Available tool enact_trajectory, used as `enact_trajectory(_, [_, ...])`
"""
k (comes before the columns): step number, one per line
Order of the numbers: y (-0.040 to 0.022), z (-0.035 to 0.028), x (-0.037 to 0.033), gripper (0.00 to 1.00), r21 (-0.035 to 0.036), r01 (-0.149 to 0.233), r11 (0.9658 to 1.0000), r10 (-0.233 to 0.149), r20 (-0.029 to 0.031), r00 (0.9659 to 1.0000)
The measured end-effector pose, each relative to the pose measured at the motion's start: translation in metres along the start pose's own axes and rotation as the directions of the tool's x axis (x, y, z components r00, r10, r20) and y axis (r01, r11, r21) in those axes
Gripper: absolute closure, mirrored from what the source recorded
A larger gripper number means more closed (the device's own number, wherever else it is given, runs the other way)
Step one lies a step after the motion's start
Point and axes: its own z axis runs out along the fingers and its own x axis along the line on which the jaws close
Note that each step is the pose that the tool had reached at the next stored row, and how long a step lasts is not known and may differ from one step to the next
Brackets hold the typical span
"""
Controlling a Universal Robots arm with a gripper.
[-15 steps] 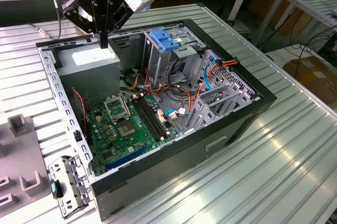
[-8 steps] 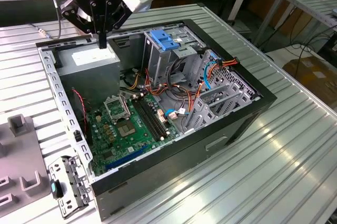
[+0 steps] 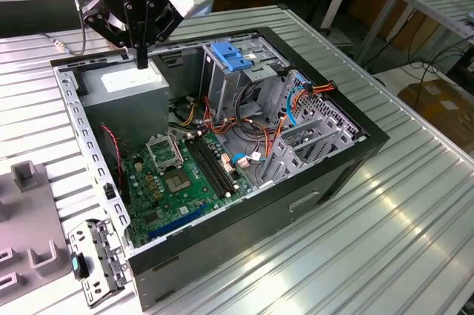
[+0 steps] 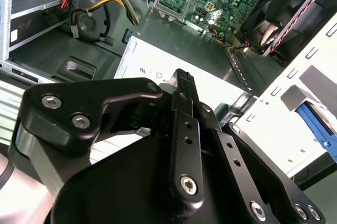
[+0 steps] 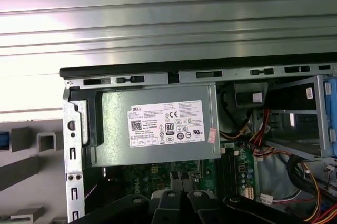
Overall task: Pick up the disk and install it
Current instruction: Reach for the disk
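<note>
Hovering right above PSU (image 3: 129, 81), gripper (image 3: 141, 59) clenched on nothing, so pick not started imo. Disk (image 4: 315, 124), guessing from blue rail, sits off PSU's side past case wall (image 4: 316, 50). Grab needs fingers (image 4: 181, 92) opened, squared to rails

White printed sticker (image 5: 166, 124) sits on power-supply box (image 5: 111, 134)
</note>
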Motion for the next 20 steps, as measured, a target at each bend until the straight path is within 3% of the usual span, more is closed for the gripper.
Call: enact_trajectory(20, [-0.0008, -0.0003, 0.0110, 0.89, 0.0000, 0.000, 1.0000, 0.000, 0.0000, 1.0000])
